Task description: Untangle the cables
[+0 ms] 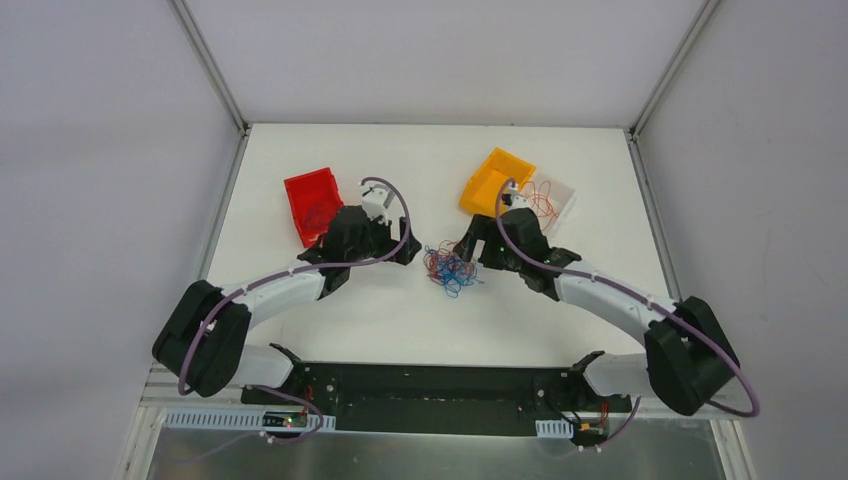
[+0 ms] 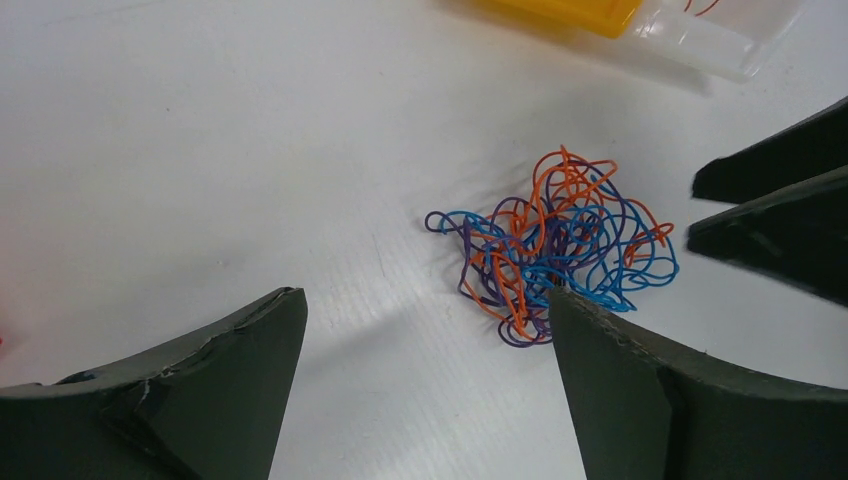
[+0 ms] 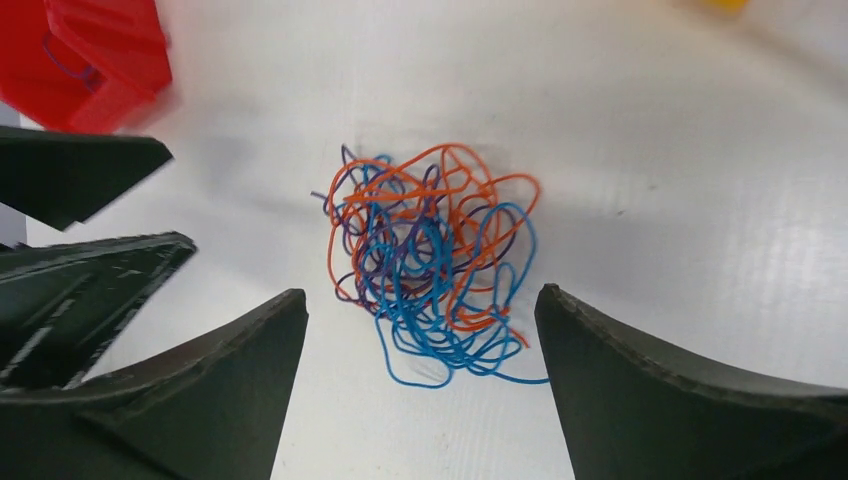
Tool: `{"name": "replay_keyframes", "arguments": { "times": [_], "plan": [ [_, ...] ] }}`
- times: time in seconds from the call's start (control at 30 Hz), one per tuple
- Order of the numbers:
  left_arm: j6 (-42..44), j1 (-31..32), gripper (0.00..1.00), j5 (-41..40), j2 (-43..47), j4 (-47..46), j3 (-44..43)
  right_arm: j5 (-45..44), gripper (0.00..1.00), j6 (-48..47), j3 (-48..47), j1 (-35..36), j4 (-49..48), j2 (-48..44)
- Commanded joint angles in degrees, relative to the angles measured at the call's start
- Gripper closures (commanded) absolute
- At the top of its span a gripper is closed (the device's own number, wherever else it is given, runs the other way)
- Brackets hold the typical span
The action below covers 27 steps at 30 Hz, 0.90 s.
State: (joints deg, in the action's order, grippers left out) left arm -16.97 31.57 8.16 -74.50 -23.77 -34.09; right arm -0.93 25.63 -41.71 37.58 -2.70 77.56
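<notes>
The cables [image 1: 452, 268] [image 2: 555, 245] [image 3: 430, 260] are seen as one loose knot of thin curly strands in orange, blue and purple, lying on the white surface [image 1: 380, 315] [image 2: 200, 150] [image 3: 660, 150] about midway between the two arms. The strands are looped through one another, and a few blue loops trail out of the knot on the side nearer the right wrist camera. The right tool [image 1: 464, 247] [image 3: 420, 295] is held over the knot with its fingers spread apart, and part of the knot is framed in the gap between them; no strand is seen to be pinched, and whether the fingers touch the strands cannot be told. The left tool [image 1: 412, 250] [image 2: 425, 300] is likewise held with its fingers apart and nothing between them, the knot lying just ahead of one fingertip. The two tools are pointed at each other across the knot, near one another but apart. A red bin [image 1: 313, 205] [image 3: 90, 50] is set on the surface behind the left arm. An orange bin [image 1: 497, 180] [image 2: 570, 12] is set behind the right arm, with a clear tray [image 1: 568, 190] [image 2: 720, 45] just beside it; a few orange wires [image 1: 545, 205] are seen in that tray.
</notes>
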Motion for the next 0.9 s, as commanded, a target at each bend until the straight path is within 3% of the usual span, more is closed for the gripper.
{"name": "replay_keyframes", "arguments": {
  "times": [0.0, 0.17, 0.33, 0.43, 0.7, 0.87],
  "plan": [
    [0.5, 1.6, 0.07, 3.2, -4.3, -2.6, -3.9, -7.6, 0.12, -4.0, 3.8, -2.9, 0.5, -7.1],
    [1.9, 3.6, 0.07, 3.5, -7.5, -0.7, -6.4, -14.6, 0.12, -3.9, 11.5, -5.4, -4.7, -11.3],
    [1.9, 4.3, 0.05, 2.5, -8.5, 3.9, -9.9, -15.8, 0.12, -2.0, 16.1, -5.5, -12.1, -12.9],
    [1.9, 4.9, 0.07, 2.4, -10.9, 9.3, -15.5, -15.4, 0.12, -1.8, 15.5, -5.4, -12.5, -12.1],
    [3.7, 7.1, 0.12, 6.4, -19.8, 8.6, -19.1, -13.2, 0.13, -1.5, 15.5, -5.5, -13.7, -11.5],
    [4.5, 7.1, 0.16, 7.4, -22.1, 11.4, -21.0, -4.2, 0.15, -3.7, 14.9, -5.5, -16.6, -9.6]
  ]
}}
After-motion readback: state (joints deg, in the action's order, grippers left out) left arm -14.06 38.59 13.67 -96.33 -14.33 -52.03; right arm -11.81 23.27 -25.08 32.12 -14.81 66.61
